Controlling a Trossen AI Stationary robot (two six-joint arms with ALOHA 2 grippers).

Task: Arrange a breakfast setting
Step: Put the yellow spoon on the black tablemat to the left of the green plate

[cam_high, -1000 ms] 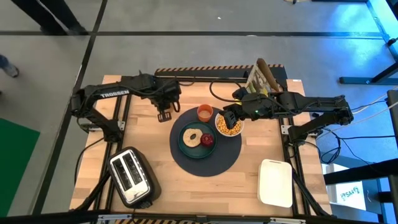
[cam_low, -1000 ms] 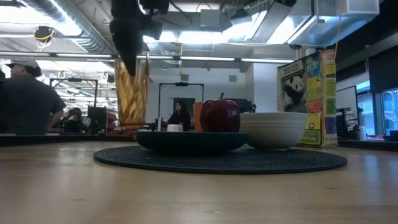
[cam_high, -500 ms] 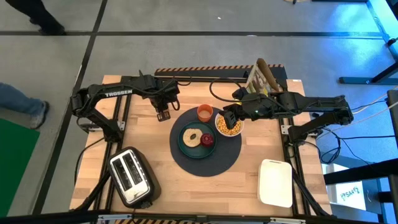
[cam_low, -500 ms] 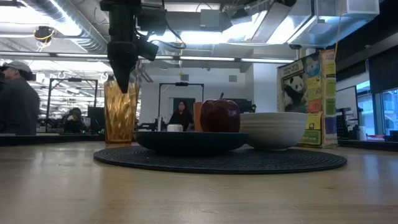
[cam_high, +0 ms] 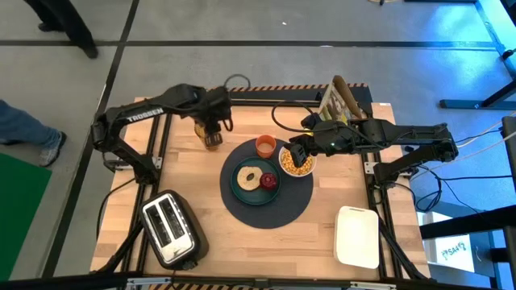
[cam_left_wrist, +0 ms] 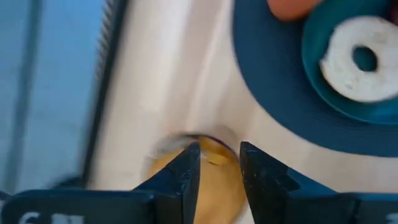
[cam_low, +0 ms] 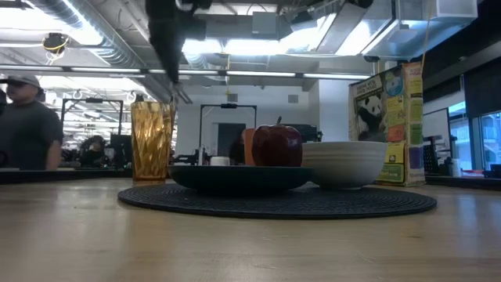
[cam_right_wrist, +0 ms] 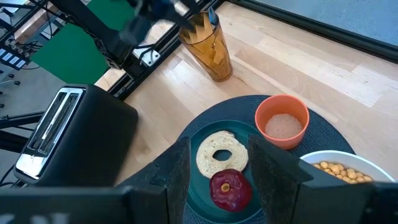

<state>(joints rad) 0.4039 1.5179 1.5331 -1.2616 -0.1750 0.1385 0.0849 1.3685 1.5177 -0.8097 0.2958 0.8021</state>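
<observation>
**One glass sitting off the mat, left end effector hanging over it**

Tall amber glass (cam_high: 211, 138) is standing upright on the bare desk (cam_high: 193, 185), far-left of the dark-blue mat (cam_high: 282, 205), just off its edge. Left end effector (cam_left_wrist: 214, 155) is hovering right at the rim, fingers slightly parted, not visibly pinching it. Right end effector (cam_right_wrist: 219, 144) is hanging spread and empty by the white bowl (cam_high: 297, 163).

Teal plate (cam_high: 242, 189) is sitting on the mat, carrying bagel (cam_high: 249, 176) and red fruit (cam_high: 268, 180). Orange cup (cam_high: 266, 146) is on the far side of the mat. No spoon is showing.

Handling guess: the glass is looking rigid, slick and breakable, and tall enough to tip. Taking it by the rim wall or mid-body seems best.

Room: the far desk edge is running near the glass, with the cup near on its right. Open desk is lying nearward toward the toaster (cam_high: 169, 228). White tray (cam_high: 357, 235) is well apart, near-right.
</observation>
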